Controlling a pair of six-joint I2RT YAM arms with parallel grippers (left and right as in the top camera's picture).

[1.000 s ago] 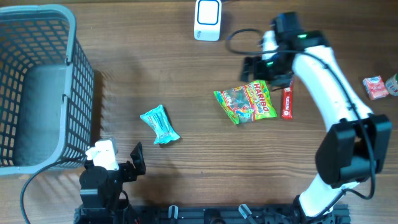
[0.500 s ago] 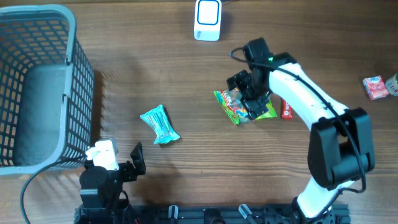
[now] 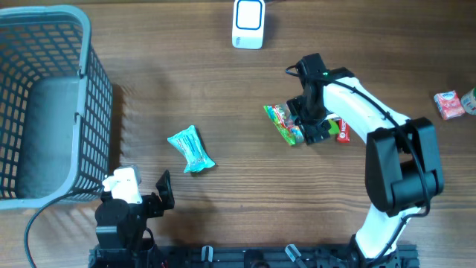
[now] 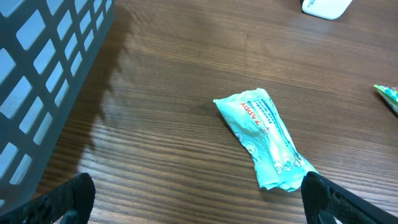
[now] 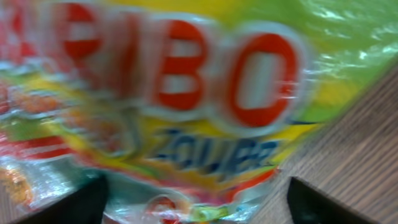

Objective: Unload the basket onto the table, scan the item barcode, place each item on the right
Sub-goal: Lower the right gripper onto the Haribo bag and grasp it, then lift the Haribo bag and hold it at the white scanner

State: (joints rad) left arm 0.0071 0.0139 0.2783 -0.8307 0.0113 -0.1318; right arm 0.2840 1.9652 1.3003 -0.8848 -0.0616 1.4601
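Haribo gummy bag (image 3: 285,123): green/yellow w/ red block lettering, crinkly clear plastic, lying flat, label side up; the right wrist view shows it blurred. It's well apart from the white rounded barcode scanner (image 3: 248,23), nearer the robot & to the scanner's right.

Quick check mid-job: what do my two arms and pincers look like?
Right arm: white links, black joints, a green light, black cable by the wrist. Left arm: black, a white block on top, dark cable trailing away. Right pincer and left pincer are both dark.
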